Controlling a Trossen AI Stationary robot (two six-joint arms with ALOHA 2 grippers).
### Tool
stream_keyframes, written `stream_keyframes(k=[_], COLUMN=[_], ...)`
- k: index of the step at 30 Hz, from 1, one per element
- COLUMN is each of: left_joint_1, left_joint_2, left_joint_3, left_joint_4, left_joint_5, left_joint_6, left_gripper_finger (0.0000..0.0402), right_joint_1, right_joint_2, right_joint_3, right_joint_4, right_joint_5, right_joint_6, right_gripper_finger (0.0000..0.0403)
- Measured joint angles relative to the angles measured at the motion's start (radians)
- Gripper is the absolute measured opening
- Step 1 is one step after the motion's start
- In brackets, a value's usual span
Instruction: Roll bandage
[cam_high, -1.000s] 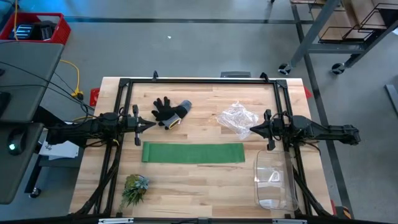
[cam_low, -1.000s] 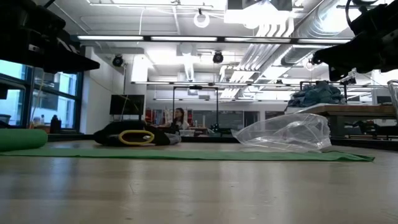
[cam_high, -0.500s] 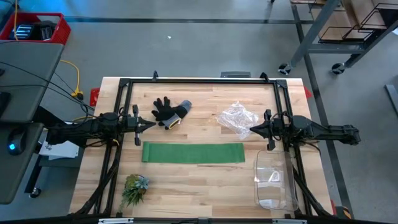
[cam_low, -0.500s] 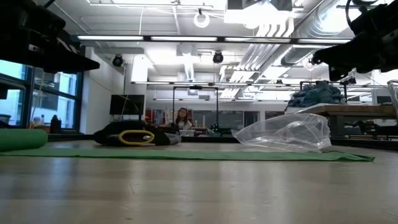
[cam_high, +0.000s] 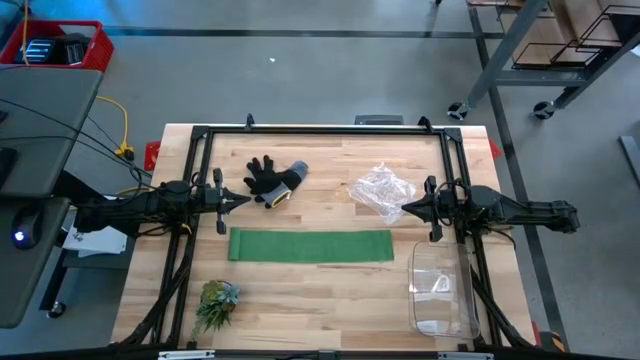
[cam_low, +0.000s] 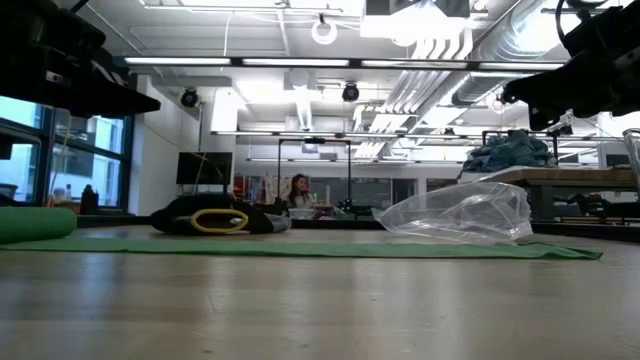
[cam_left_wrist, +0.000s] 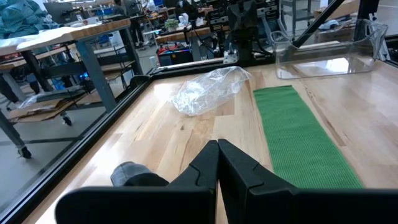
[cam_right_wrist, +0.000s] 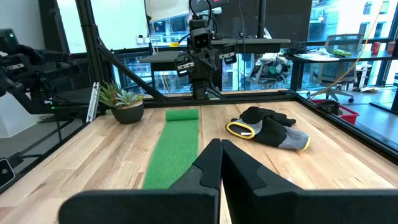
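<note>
Bandage (cam_high: 311, 245): green fabric strip, laid out flat and nearly full length on the table (cam_high: 330, 290); the end nearest the left arm is rolled into a short cylinder, seen in the right wrist view. Nothing touches it.
Left gripper (cam_high: 247, 202): raised above the table, just off the bandage's left end on its far side; fingers closed together, holding nothing.
Right gripper (cam_high: 404, 208): raised just off the bandage's right end, far side, tip pointing at the left gripper; fingers closed, holding nothing.
Glove (cam_high: 274, 179): black and grey with yellow cuff edge, beyond the bandage's left half, apart from it.
Plastic bag (cam_high: 381, 189): clear, crumpled, beyond the bandage's right end.
Clear container (cam_high: 443, 288): just past the bandage's right end, near side.
Plant tuft (cam_high: 216, 303): near side of the bandage's left end, apart from it.
</note>
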Motion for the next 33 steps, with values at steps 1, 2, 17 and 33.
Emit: stream_keyframes(k=[1,2,17,33], left_joint_1=[0.0,0.0,0.0,0.0], left_joint_2=[0.0,0.0,0.0,0.0], left_joint_3=[0.0,0.0,0.0,0.0], left_joint_4=[0.0,0.0,0.0,0.0], left_joint_5=[0.0,0.0,0.0,0.001], left_joint_6=[0.0,0.0,0.0,0.0], left_gripper_finger=[0.0001,0.0001,0.0001,0.0001], right_joint_1=[0.0,0.0,0.0,0.0], right_joint_2=[0.0,0.0,0.0,0.207], right_joint_3=[0.0,0.0,0.0,0.319], right_joint_4=[0.0,0.0,0.0,0.366], right_joint_5=[0.0,0.0,0.0,0.092], right_joint_6=[0.0,0.0,0.0,0.594], right_gripper_finger=[0.0,0.0,0.0,0.0])
